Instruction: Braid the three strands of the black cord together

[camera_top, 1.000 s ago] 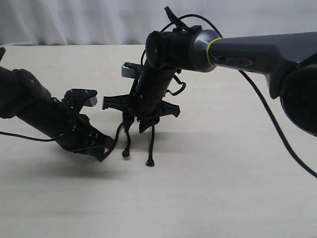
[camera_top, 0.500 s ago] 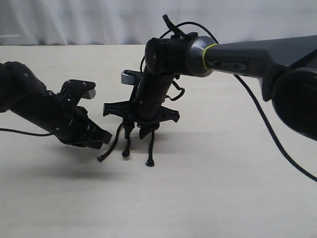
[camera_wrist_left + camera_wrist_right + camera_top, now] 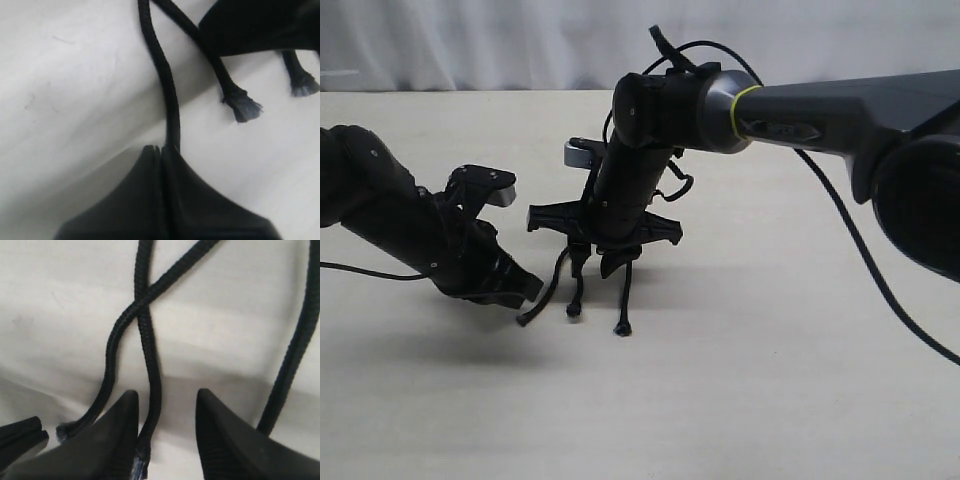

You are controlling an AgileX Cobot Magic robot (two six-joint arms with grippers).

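The left tool [image 3: 161,149] is standing shut and empty beside one thin matte black strand [image 3: 170,100]; the right tool [image 3: 166,412] is standing released astride two crossed strands [image 3: 142,302] lying on the pale beige counter [image 3: 770,400]. Judgement: that strand is needing a low, taut carry across its neighbour. White curtain [image 3: 470,40] is backing the counter.

Top of black cord [image 3: 625,298] behind right arm [image 3: 632,172]

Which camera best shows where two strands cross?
The right wrist view: the crossing is close and sharp. The exterior view hides it behind the right tool; the left wrist view shows uncrossed strands.
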